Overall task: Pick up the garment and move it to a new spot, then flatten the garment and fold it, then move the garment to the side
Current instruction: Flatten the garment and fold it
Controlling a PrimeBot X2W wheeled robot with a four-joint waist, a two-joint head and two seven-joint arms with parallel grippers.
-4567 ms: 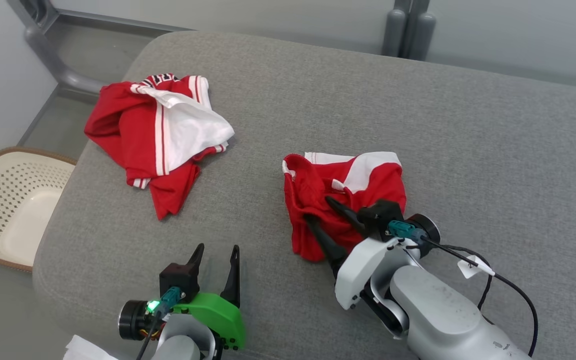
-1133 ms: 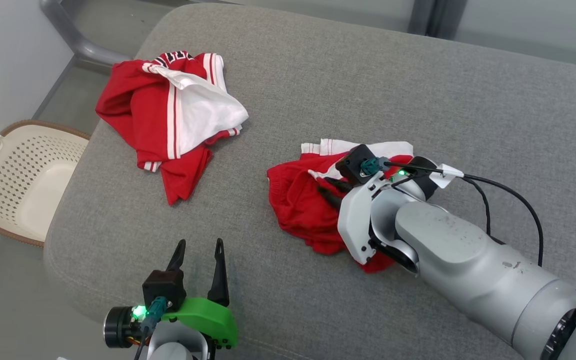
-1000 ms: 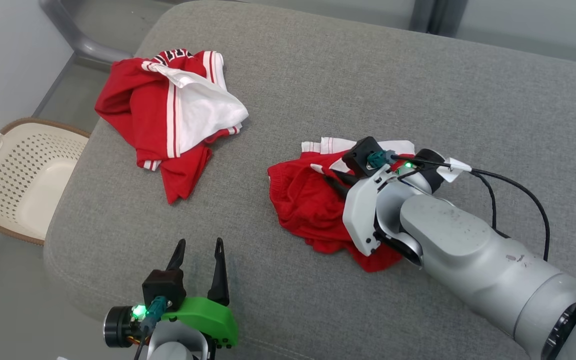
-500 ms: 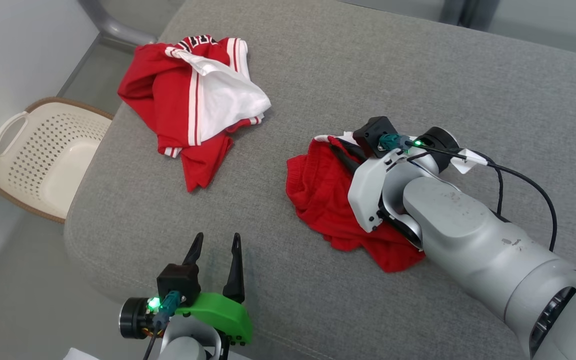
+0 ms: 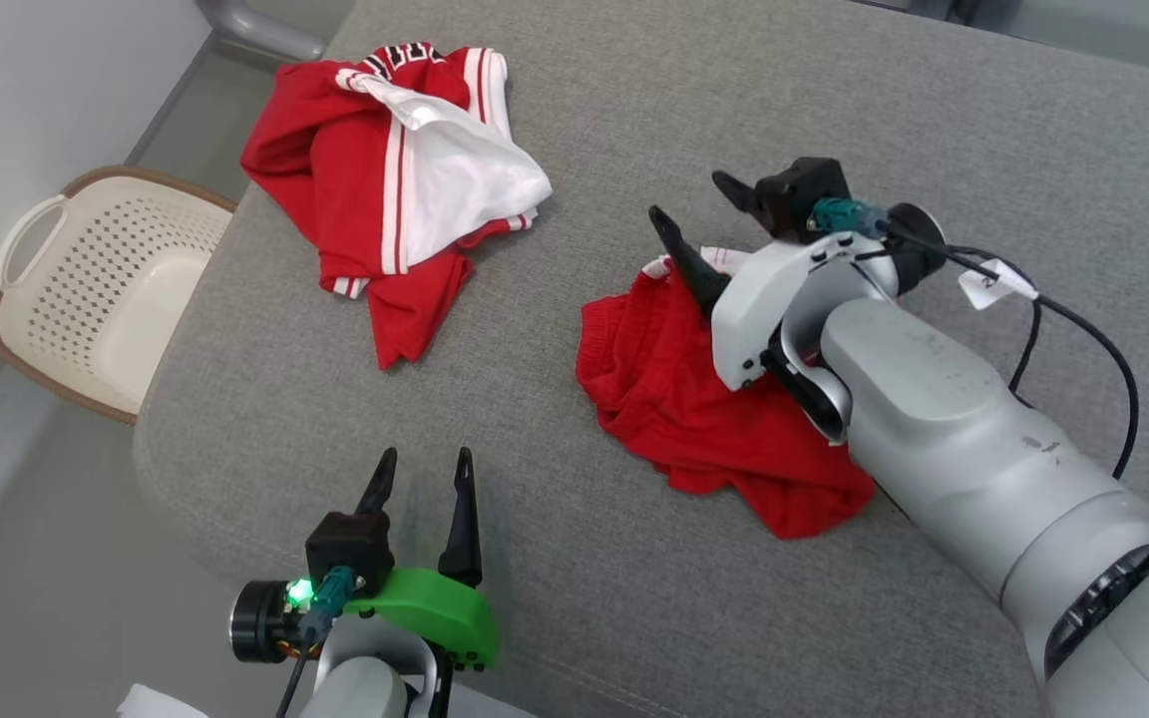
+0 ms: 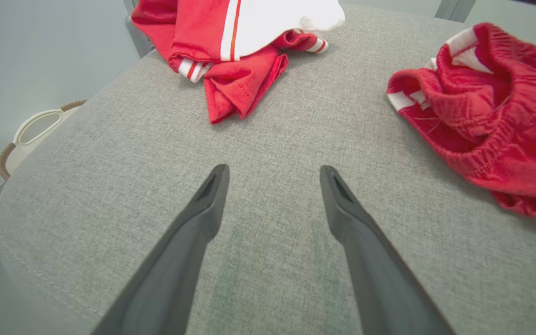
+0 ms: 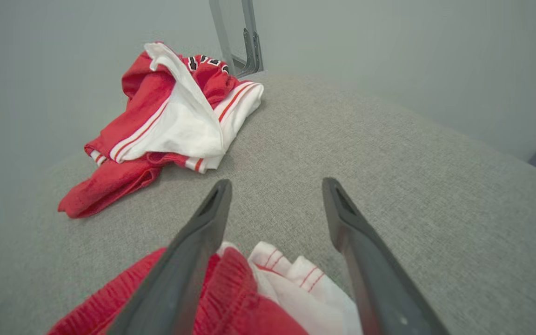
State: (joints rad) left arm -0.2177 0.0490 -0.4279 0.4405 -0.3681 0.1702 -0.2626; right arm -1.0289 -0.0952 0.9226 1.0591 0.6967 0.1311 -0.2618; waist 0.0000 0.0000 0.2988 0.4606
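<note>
The crumpled red fabric garment with white striped trim (image 5: 694, 419) lay in a heap on the grey upholstered cushion (image 5: 834, 90), right of centre in the head view, its right side partly covered by the pale right forearm (image 5: 934, 399). The right gripper (image 5: 686, 197) stood at the garment's far edge with its two dark fingers spread apart and nothing between them. In the right wrist view bare cushion showed through the gap, with red cloth and white trim beneath the finger bases. Whether a finger touched the cloth could not be determined. The left gripper (image 5: 425, 459) was near the cushion's front edge, fingers likewise apart and empty, well apart from the garment. A second rumpled red-and-white jersey (image 5: 405, 179) lay at the cushion's far left corner, separate from the first. A cream perforated plastic basket (image 5: 86, 289) sat on the floor beside the cushion's left edge.
</note>
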